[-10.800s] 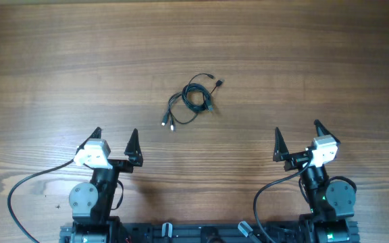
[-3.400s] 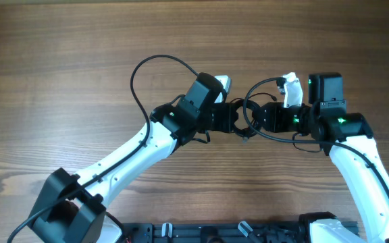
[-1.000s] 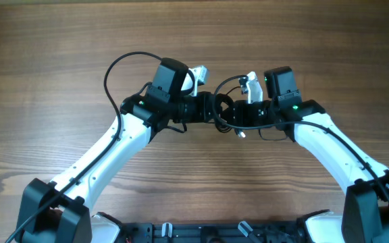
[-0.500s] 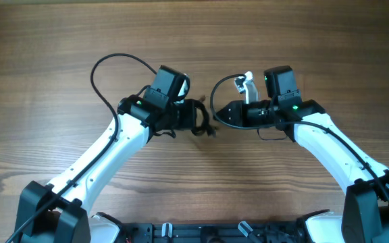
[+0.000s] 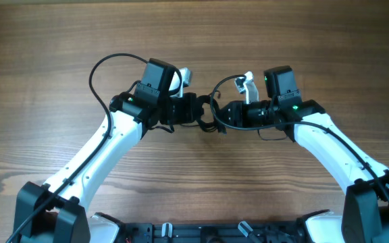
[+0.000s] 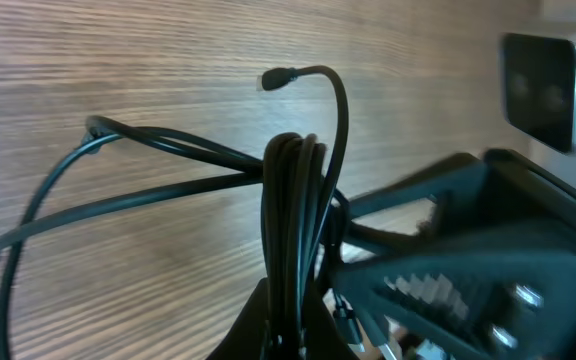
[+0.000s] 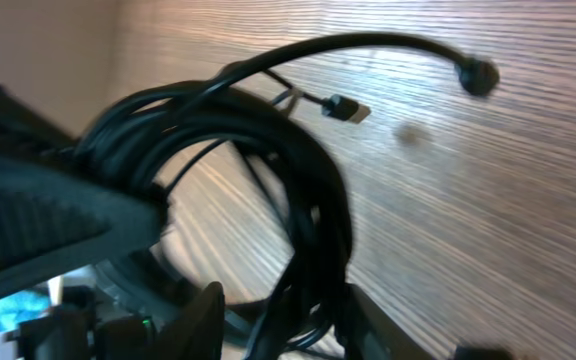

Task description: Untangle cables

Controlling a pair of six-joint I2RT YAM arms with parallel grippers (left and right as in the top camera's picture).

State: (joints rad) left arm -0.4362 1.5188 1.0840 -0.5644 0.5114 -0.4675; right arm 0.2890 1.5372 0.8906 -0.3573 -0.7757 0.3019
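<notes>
The cables [image 5: 213,117] are a bunch of thin black loops hanging between my two grippers over the middle of the table. In the left wrist view the cables [image 6: 293,190] rise as a tight bundle from my left gripper [image 6: 290,335], which is shut on them, and one plug end [image 6: 273,78] curls up above. My left gripper [image 5: 203,111] faces the right gripper [image 5: 223,115] closely. In the right wrist view the cables [image 7: 298,150] pass between the fingers of my right gripper [image 7: 283,315], whose jaws stand apart with a gap on the left side. A silvery-tipped plug [image 7: 346,108] sticks out behind the loop.
The wooden table [image 5: 194,34] stretches all round. The left arm's thick black wire [image 5: 100,67] arcs out to the left, and the right arm's wire [image 5: 225,82] loops above the grippers. The right gripper's finger [image 6: 448,270] fills the lower right of the left wrist view.
My right gripper's jaws are closing. The left gripper, still gripping the cables, pulled away to the lower left and has come back close to the right gripper.
</notes>
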